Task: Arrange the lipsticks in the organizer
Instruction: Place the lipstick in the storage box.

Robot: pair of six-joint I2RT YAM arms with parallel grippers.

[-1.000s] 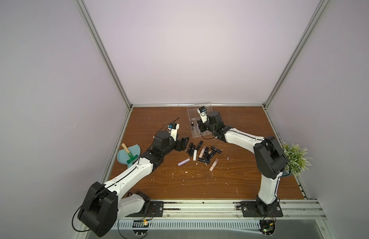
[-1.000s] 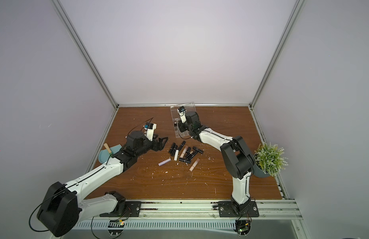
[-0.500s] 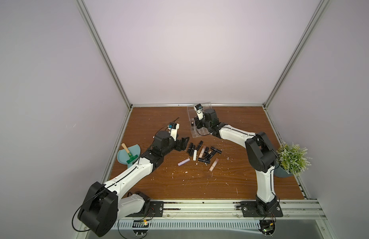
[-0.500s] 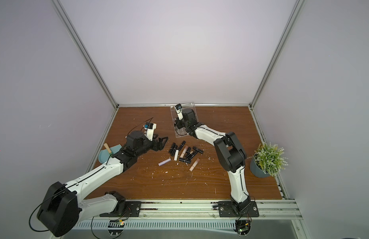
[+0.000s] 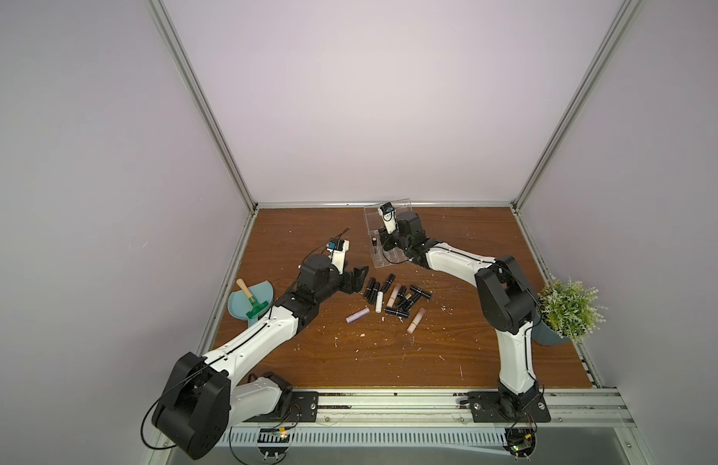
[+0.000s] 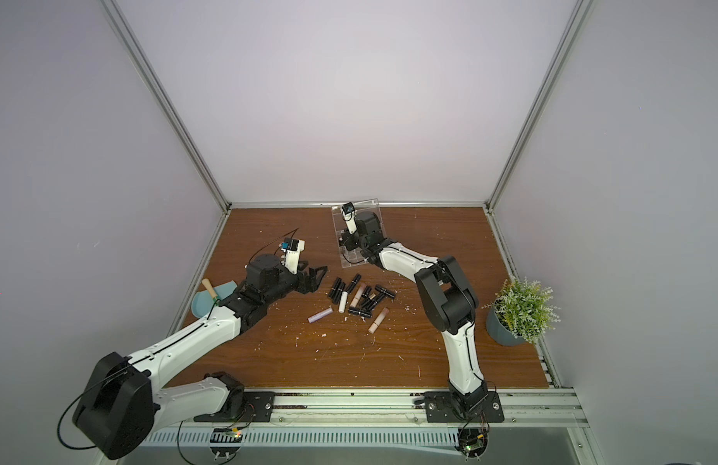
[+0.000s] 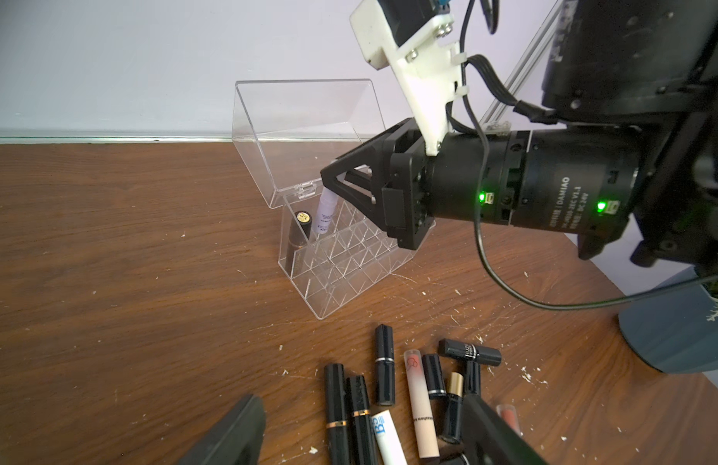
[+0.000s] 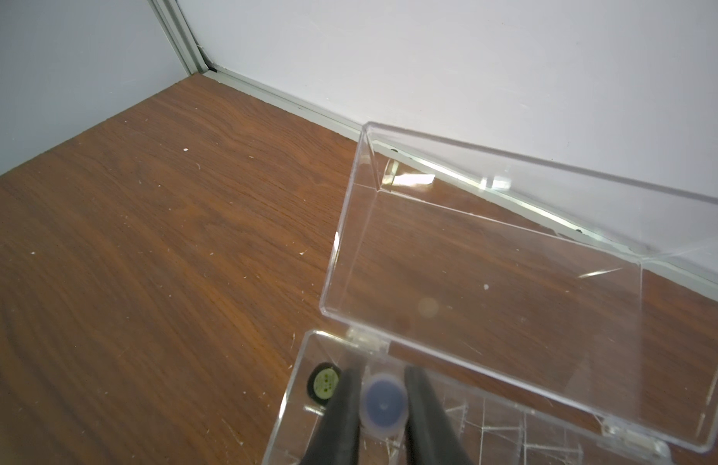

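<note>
A brown wood-grain surface [image 5: 349,362], strewn with pale flecks, is enclosed by plain lilac-white walls [image 5: 349,100] joined by aluminium posts. Both arm bases are bolted to a metal rail [image 5: 389,402] along the front edge. A potted plant [image 5: 566,308] is set at the right edge, and a light-blue dustpan [image 5: 265,294] carrying a green tool [image 5: 250,302] at the left edge.

The lipsticks [image 5: 397,296] are heaped loosely at mid-surface, with a lilac tube [image 5: 357,314] lying a little apart. The clear organizer [image 7: 349,277] is placed near the back wall with its lid [image 7: 309,129] raised. A black tube [image 7: 299,233] is stood in its corner compartment. Another lilac tube [image 7: 324,213] is gripped by the right end effector [image 8: 383,378], slightly tilted, with its lower end inside the neighbouring compartment. The left end effector [image 5: 356,280] is held wide open and empty, just beside the heap.

In both top views much of the organizer is covered by the right wrist, and the gripped lilac tube cannot be made out. Whether that tube's base is seated on the compartment floor cannot be told. In the left wrist view the left fingers [image 7: 228,439] are cut off by the frame edge, and a few lipsticks are hidden behind them.
</note>
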